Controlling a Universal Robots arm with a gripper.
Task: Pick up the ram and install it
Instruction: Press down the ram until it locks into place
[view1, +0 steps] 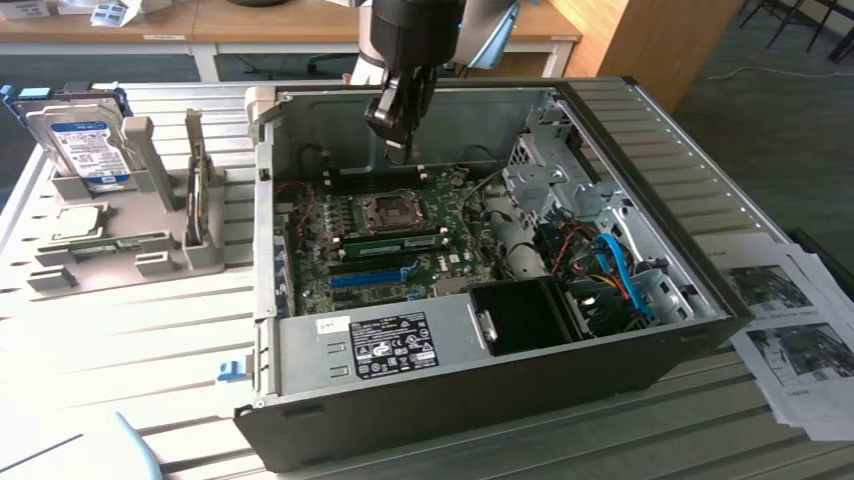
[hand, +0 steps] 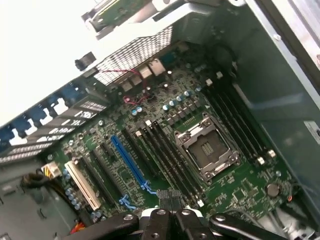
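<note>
- Gripper (view1: 398, 150): I am seeing it hanging inside the open computer case (view1: 441, 390), above the far part of the motherboard (view1: 447, 268). Its fingers are pressing together with nothing between them, and it is touching nothing.
- Ram (view1: 394, 241): I am reading the long green stick just on the near side of the CPU socket (view1: 394, 208) as the task's thing. It is standing on edge in line with the memory slots, and I am judging it to be seated in one of them, though I cannot confirm the end clips.
- Governing relation: the ram is lying below the fingertips and toward the near side, with the socket between the two. Its long axis is running left to right across the exterior view, parallel to the blue slot (view1: 367, 277) lying nearer.
- Wrist view: the closed fingertips are pointing down at one end of the slot bank beside the socket, well above the board.
- Reservation: a second green board (view1: 100, 243) is standing on edge in the grey fixture (view1: 134, 265) outside the case, on the exterior view's left, well apart from the gripper. I cannot tell whether it is another memory stick.
- Reach: I am working with a single arm, so no choice of side arises.
</note>
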